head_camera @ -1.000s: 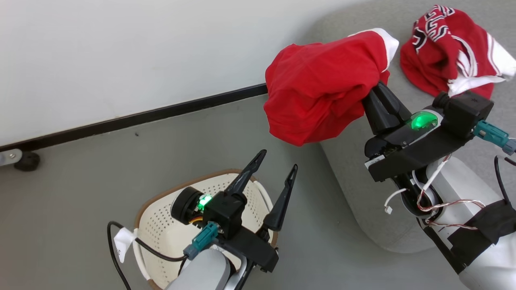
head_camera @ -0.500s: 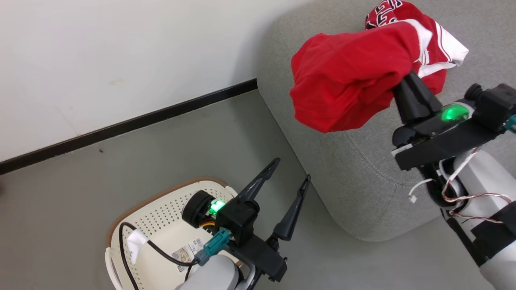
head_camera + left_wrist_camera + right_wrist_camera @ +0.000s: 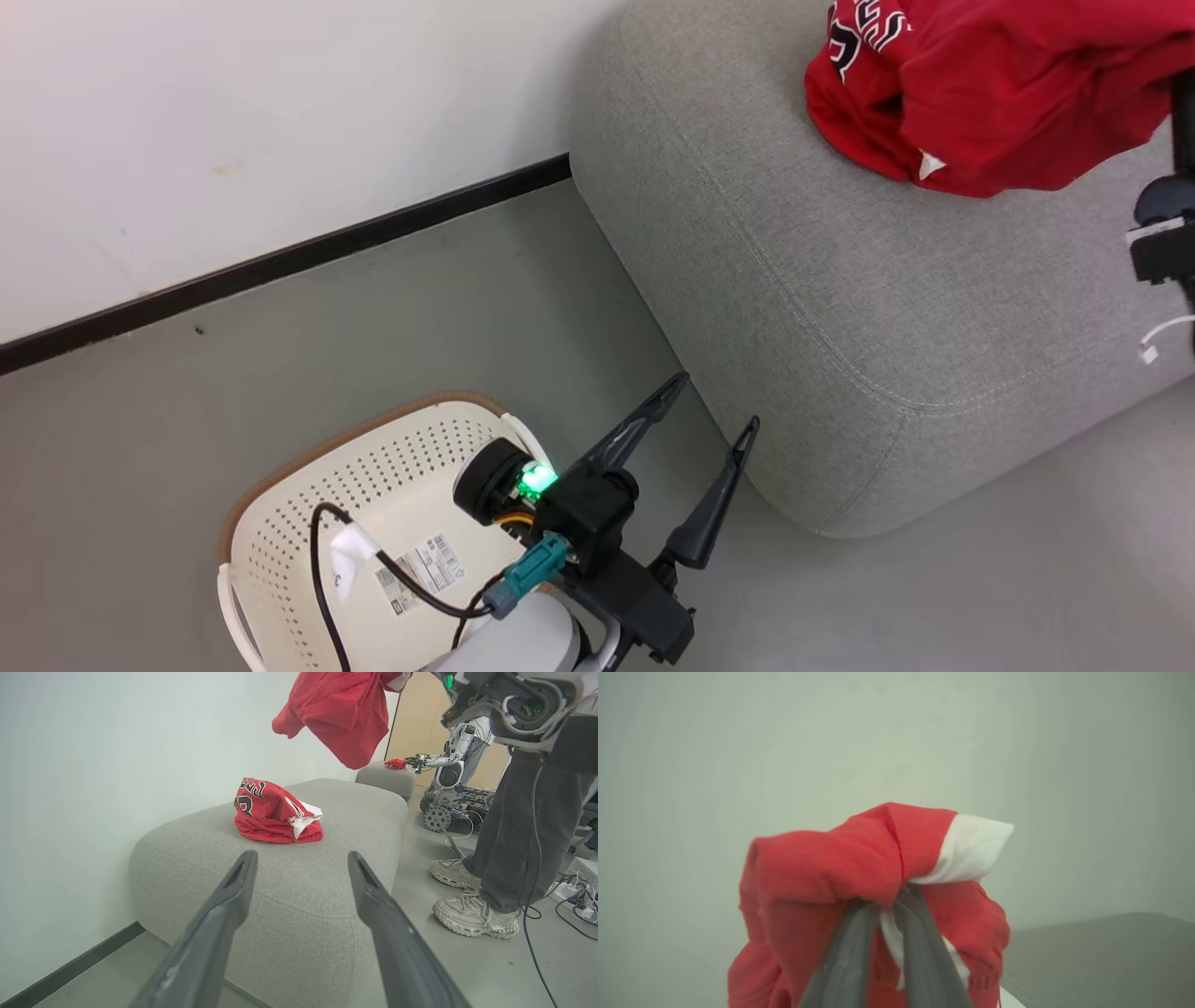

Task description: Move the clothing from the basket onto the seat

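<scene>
A red garment with white trim [image 3: 831, 868] hangs bunched from my right gripper [image 3: 896, 900], whose fingers are shut on its cloth. In the left wrist view this garment [image 3: 341, 709] dangles high above the grey seat [image 3: 289, 891]. A red jersey with black lettering [image 3: 273, 812] lies crumpled on the seat. From the head, the held garment [image 3: 1018, 103] overlaps the jersey [image 3: 854, 37] at the top right. My left gripper [image 3: 717, 401] stands open and holds nothing, between the cream basket [image 3: 308, 485] and the seat's corner [image 3: 840, 373]. The basket's floor shows a label sticker.
A white wall with a black skirting strip [image 3: 280, 261] runs behind the basket and seat. A person's legs and pale shoes [image 3: 472, 914] stand right of the seat. Further back are another robot [image 3: 448, 765] and a second grey seat [image 3: 387, 781] with red cloth.
The head camera has swung. My right gripper has carried the red garment from the seat's near edge to above the seat, close to the jersey. The left gripper stays open.
</scene>
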